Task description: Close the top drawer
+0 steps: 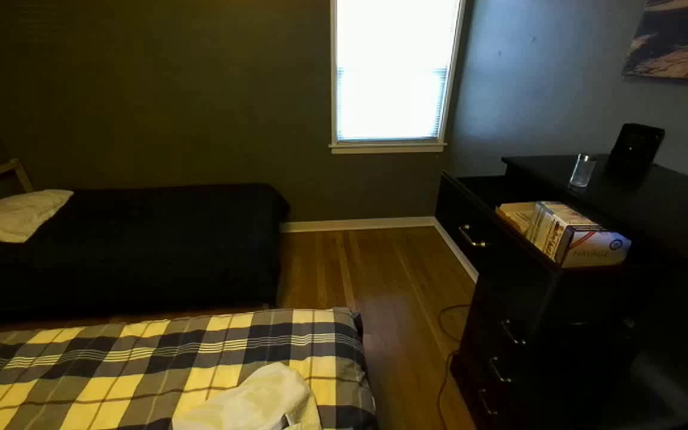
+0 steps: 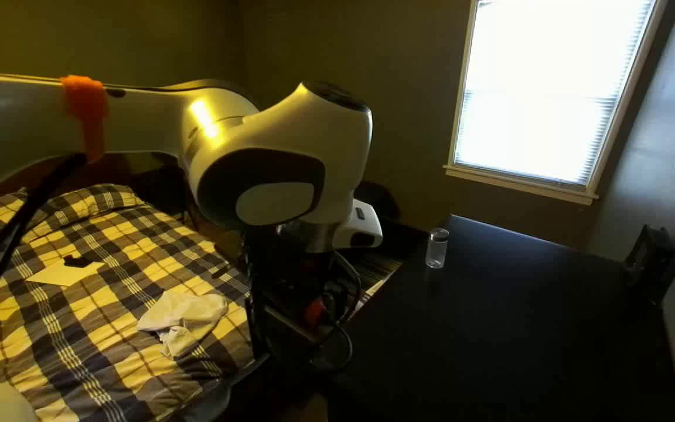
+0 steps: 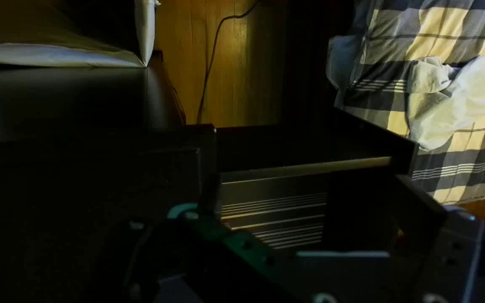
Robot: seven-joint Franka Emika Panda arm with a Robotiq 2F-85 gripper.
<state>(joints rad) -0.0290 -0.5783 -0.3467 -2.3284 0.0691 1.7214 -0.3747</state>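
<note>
In the wrist view, note the pincer [image 3: 315, 191] spread wide, with the plaid bedspread [image 3: 457, 168] to its right. Find the top drawer [image 1: 502, 251] pulled out of the black dresser [image 2: 490, 328], just ahead of the pincer; cannot tell contact between them. Inside the drawer, see the NAVAGE carton [image 1: 596, 251]. In an exterior view, locate a clear glass [image 2: 437, 251] upright on the dresser, apart from the pincer.

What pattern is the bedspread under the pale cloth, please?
Yellow and dark plaid; the bedspread shows best in an exterior view.
</note>
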